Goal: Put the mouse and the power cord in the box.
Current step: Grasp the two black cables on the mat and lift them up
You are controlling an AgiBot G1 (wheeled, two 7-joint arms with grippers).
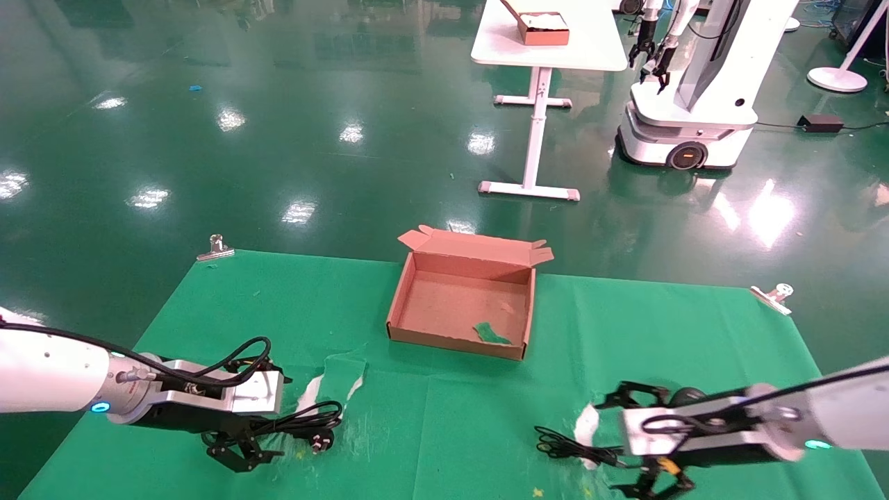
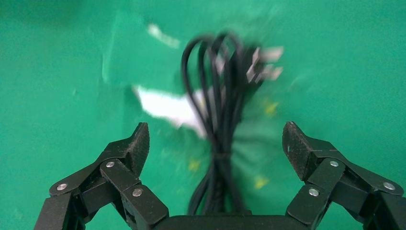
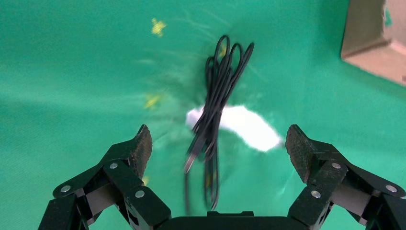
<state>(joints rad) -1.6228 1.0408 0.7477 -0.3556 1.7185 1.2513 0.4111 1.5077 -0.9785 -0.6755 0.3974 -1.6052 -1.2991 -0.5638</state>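
The brown cardboard box (image 1: pixel 417 305) lies open mid-table, its lid flap folded back. The power cord (image 1: pixel 305 419) is a thick black bundle with a pronged plug (image 2: pixel 261 62). My left gripper (image 1: pixel 274 415) is open, and the power cord (image 2: pixel 218 120) runs between its spread fingers (image 2: pixel 136 143). At the right, the mouse (image 1: pixel 687 396) shows as a black oval partly hidden behind my right gripper (image 1: pixel 611 448). That gripper is open over the mouse's thin cable bundle (image 3: pixel 215 100), and its fingers (image 3: pixel 299 148) touch nothing.
White tears (image 1: pixel 309 392) (image 1: pixel 587 423) show in the green cloth near both cables. A green scrap (image 1: pixel 492 333) lies inside the box. Metal clips (image 1: pixel 215 248) (image 1: pixel 774 295) hold the cloth's far corners. Beyond are a white table (image 1: pixel 549 48) and another robot (image 1: pixel 694 90).
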